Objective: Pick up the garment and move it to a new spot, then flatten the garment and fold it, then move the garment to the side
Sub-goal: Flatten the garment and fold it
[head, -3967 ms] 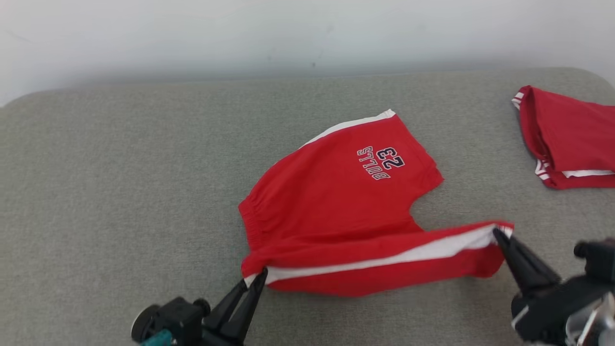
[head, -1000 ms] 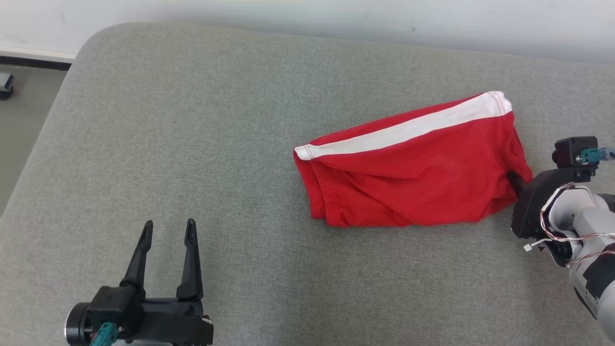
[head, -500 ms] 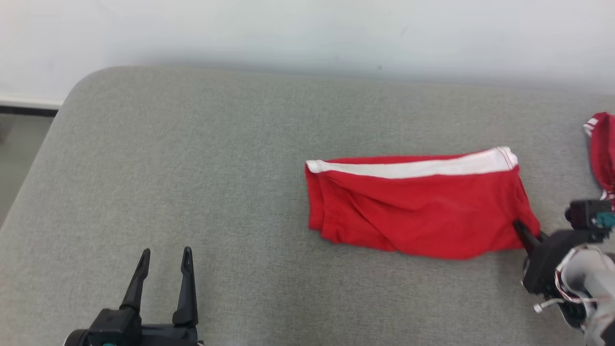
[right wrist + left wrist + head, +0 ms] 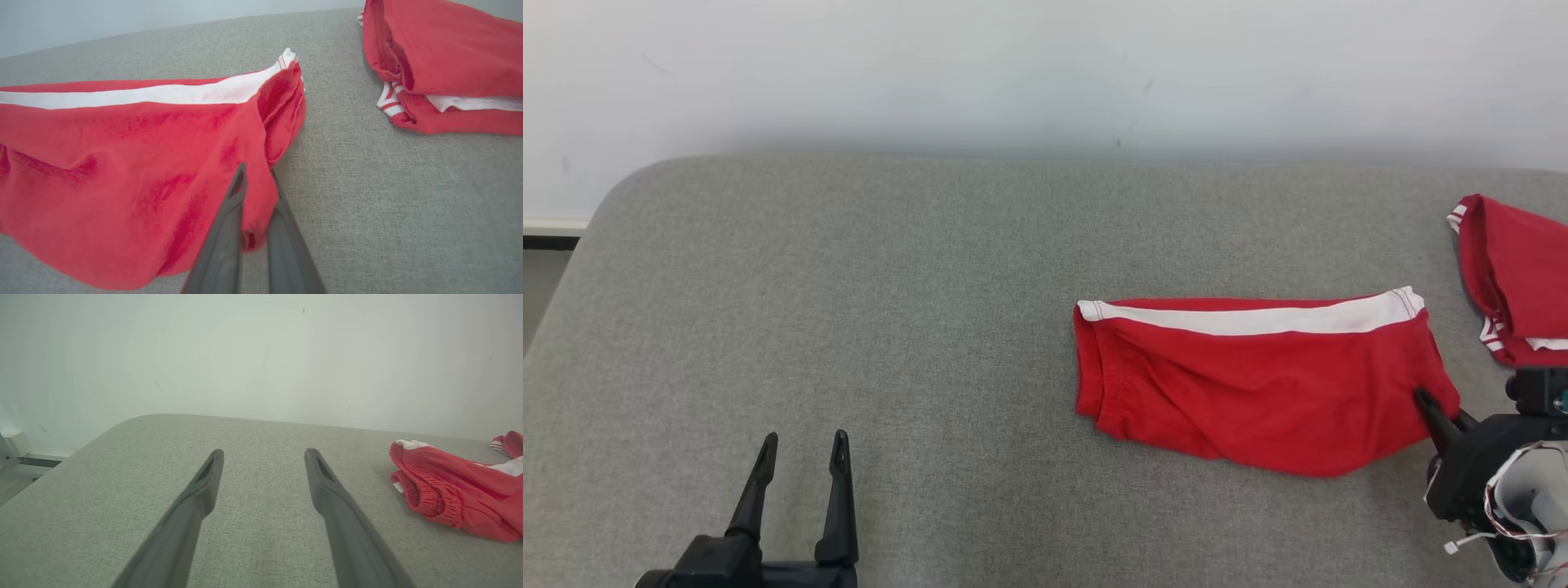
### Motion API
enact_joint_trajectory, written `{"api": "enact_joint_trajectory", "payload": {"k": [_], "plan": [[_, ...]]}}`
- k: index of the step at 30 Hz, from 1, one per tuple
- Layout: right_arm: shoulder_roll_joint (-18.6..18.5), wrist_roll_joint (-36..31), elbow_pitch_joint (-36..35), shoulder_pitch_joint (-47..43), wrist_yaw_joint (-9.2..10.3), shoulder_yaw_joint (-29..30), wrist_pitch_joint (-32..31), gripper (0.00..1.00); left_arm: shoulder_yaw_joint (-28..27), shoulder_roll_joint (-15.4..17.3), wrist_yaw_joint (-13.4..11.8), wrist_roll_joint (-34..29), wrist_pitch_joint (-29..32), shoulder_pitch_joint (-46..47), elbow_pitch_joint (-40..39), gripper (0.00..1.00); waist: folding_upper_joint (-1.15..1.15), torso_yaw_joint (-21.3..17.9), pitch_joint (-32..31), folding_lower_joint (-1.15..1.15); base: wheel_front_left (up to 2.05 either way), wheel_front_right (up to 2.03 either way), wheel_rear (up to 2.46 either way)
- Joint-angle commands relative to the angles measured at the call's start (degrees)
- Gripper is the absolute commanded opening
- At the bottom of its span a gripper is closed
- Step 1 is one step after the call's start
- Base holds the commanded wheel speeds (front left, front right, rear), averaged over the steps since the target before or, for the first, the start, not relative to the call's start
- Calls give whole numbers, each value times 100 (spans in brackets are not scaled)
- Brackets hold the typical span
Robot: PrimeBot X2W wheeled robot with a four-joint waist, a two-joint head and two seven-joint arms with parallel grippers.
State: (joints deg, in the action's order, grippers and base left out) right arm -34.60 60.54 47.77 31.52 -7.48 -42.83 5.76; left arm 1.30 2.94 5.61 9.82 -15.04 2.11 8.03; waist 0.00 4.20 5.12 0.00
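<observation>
1. Lying folded on the grey padded surface (image 4: 849,286), right of centre: the red shorts (image 4: 1258,392). The white side stripe (image 4: 1258,320) runs along the far edge. The elastic waistband (image 4: 1094,367) is at the left end and the leg hem at the right.
2. Change: four seconds back the shorts lay spread open, print up, with both grippers pinching the near edge. Now the near half is laid over and the print is hidden. The fold looks made, so another fold is probably the step in hand.
3. Axis: the long axis runs left to right, roughly parallel to the back wall, waistband pointing left. A second ago the stripe slanted in the head view, but the whole picture has shifted, so the camera accounts for at least part of that.
4. The right gripper (image 4: 1427,404) is narrow, clamped on a pinch of cloth at the near right corner.
5. The left gripper (image 4: 805,437) has let go. Its fingers are spread wide and empty, well apart to the left.
6. A second folded red garment (image 4: 1515,278) lies near the right end, not touching, likely where the shorts are headed later.
</observation>
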Motion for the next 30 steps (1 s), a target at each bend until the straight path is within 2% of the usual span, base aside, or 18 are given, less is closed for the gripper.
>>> {"api": "enact_joint_trajectory", "payload": {"k": [1, 6, 12, 19, 30], "plan": [[24, -56, -32, 37, 0, 3, 55, 0, 2, -7, 6, -11, -17, -99, -12, 100, 0, -7, -35, 0, 0, 0, 0], [111, -305, -488, 57, 0, 30, 198, 0, -21, -7, -28, 38, -17, -165, -25, 100, 0, 4, -179, 0, 0, 0, 0], [319, -602, -1073, 13, 0, 56, 93, 0, 12, -7, -19, 71, -17, -179, -5, 100, 0, 84, -262, 0, 0, 0, 0], [731, -986, -1556, -122, 0, 192, -184, 0, 90, -8, -32, 162, -17, -43, 16, 100, 0, 321, -231, 0, 0, 0, 0], [1474, -1528, -1834, -315, 0, 539, -516, 0, 256, -7, -92, 246, -17, 72, 47, 100, 0, 693, -66, 0, 0, 0, 0]]}}
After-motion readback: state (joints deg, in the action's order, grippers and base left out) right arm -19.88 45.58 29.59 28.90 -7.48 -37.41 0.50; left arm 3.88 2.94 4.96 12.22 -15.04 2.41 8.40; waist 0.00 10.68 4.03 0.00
